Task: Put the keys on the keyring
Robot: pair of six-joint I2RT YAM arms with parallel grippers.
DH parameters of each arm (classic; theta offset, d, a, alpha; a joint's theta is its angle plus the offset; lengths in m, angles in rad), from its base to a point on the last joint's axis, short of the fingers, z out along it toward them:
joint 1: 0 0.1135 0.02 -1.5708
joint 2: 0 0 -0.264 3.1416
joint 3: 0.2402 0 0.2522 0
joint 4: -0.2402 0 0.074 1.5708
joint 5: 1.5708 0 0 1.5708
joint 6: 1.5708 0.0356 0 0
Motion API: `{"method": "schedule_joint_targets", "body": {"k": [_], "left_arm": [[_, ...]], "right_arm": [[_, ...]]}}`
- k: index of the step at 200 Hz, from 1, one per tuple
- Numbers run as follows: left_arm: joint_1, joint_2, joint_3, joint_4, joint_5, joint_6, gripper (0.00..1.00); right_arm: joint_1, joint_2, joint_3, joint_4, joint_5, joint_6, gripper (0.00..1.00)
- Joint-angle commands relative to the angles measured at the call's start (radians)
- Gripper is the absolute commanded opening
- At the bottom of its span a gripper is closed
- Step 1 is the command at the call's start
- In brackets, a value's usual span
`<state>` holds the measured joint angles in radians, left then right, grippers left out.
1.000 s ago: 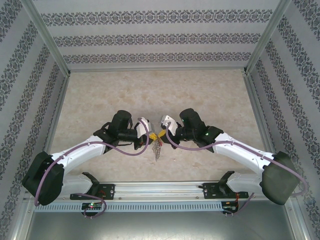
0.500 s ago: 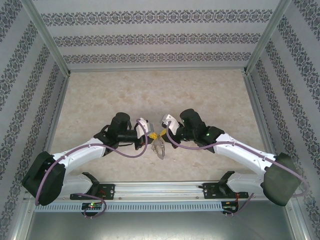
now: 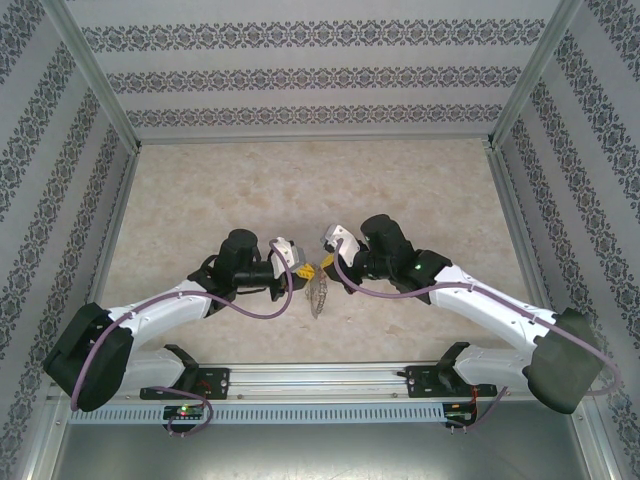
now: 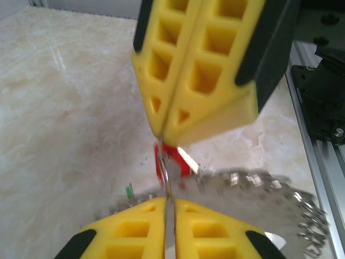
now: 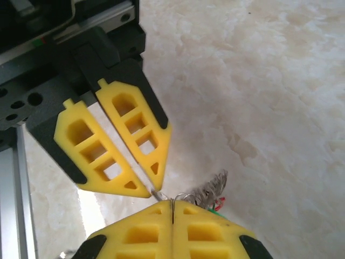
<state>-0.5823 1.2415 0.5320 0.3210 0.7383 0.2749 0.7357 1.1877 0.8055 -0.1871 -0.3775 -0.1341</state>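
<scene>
The keyring [image 3: 318, 293] hangs between my two grippers above the middle of the table, its fringe of small silvery pieces [image 4: 259, 183] spread out to one side. My left gripper [image 4: 168, 199] and right gripper [image 4: 161, 132] meet tip to tip, with a thin grey wire of the ring running between them. The left jaws leave a narrow slit with that metal in it. My right gripper [image 5: 172, 202] is pressed shut on the ring. The red key [image 4: 175, 159] sits right by the wire and the green key [image 4: 129, 191] dangles among the fringe. Both keys are blurred.
The aluminium rail [image 3: 320, 380] with the arm bases runs along the near edge. Patterned walls [image 3: 320, 80] enclose the marble table [image 3: 300, 190] on three sides, and there is free tabletop behind the grippers.
The keyring has swung and turned under the grippers, showing broad half a second ago and edge-on now. The left gripper has barely moved. The right arm has barely moved.
</scene>
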Motion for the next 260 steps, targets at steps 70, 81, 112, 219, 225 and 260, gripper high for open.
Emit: {"method": "schedule_joint_targets", "body": {"k": [70, 81, 112, 219, 225, 260], "left_arm": [[-0.004, -0.039, 0.042, -0.040, -0.017, -0.004, 0.25], [-0.004, -0.042, 0.051, -0.047, -0.019, 0.001, 0.26], [-0.005, -0.032, 0.084, -0.088, -0.024, 0.033, 0.26], [-0.005, 0.044, 0.168, -0.217, 0.021, 0.124, 0.28], [-0.004, 0.047, 0.173, -0.217, 0.022, 0.125, 0.28], [-0.005, 0.066, 0.187, -0.209, 0.021, 0.127, 0.26]], "right_arm": [[0.010, -0.016, 0.048, -0.016, 0.027, -0.041, 0.00], [0.011, -0.014, 0.049, -0.017, 0.021, -0.045, 0.00], [0.010, -0.004, 0.055, -0.017, 0.006, -0.051, 0.00], [0.014, 0.011, 0.063, -0.014, -0.021, -0.053, 0.00], [0.014, 0.013, 0.064, -0.014, -0.022, -0.053, 0.00], [0.015, 0.020, 0.069, -0.019, -0.035, -0.057, 0.00]]}}
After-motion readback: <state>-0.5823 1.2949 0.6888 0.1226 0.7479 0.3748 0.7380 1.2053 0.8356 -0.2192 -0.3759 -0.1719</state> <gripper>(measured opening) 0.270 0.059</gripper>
